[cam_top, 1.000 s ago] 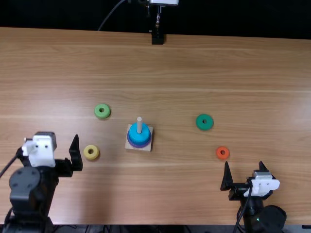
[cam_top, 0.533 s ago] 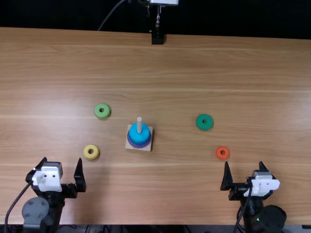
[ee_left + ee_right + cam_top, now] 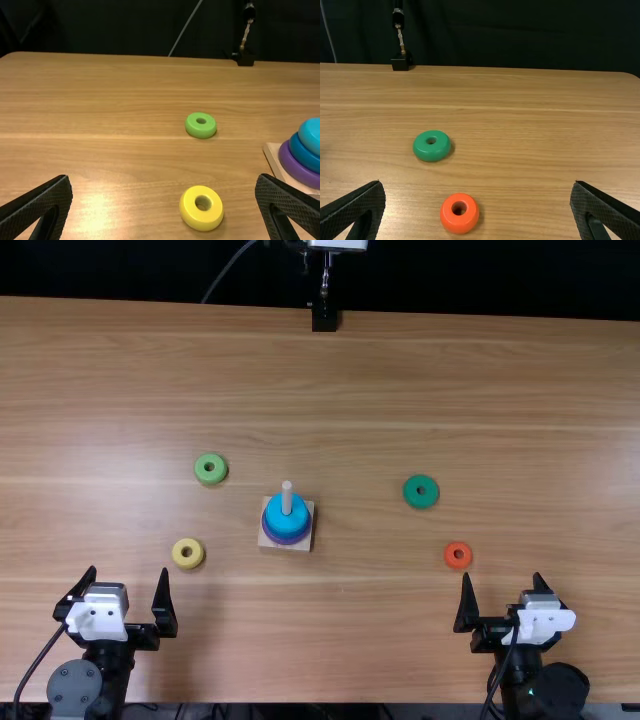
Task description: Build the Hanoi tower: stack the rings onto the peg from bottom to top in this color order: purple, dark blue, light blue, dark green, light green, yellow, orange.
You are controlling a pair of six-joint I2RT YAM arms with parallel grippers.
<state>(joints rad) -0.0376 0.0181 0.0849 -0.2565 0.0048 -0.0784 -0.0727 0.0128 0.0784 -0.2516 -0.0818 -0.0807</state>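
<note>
A: Left claw (image 3: pixel 128 569): drawn back to near edge of surface (image 3: pixel 330 640), open. Right claw (image 3: pixel 502 575): open, same edge.
B: Peg (image 3: pixel 287 498): purple (image 3: pixel 295 166), dark blue (image 3: pixel 300 150), light blue (image 3: pixel 311 135) seated. Next due: dark green (image 3: pixel 412 498), toward right edge.

Worktop (image 3: pixel 400 370) before me, light brown wood, grain running from left to right. A square wooden base (image 3: pixel 303 546) lies flat, slightly left of centre. To my left of it: light green ring (image 3: pixel 209 477), farther from me; yellow ring (image 3: pixel 188 562), nearer. To my right: dark green ring (image 3: pixel 421 501), farther; orange ring (image 3: pixel 459 563), nearer. The four rings lie flat, well apart from one another.
</note>
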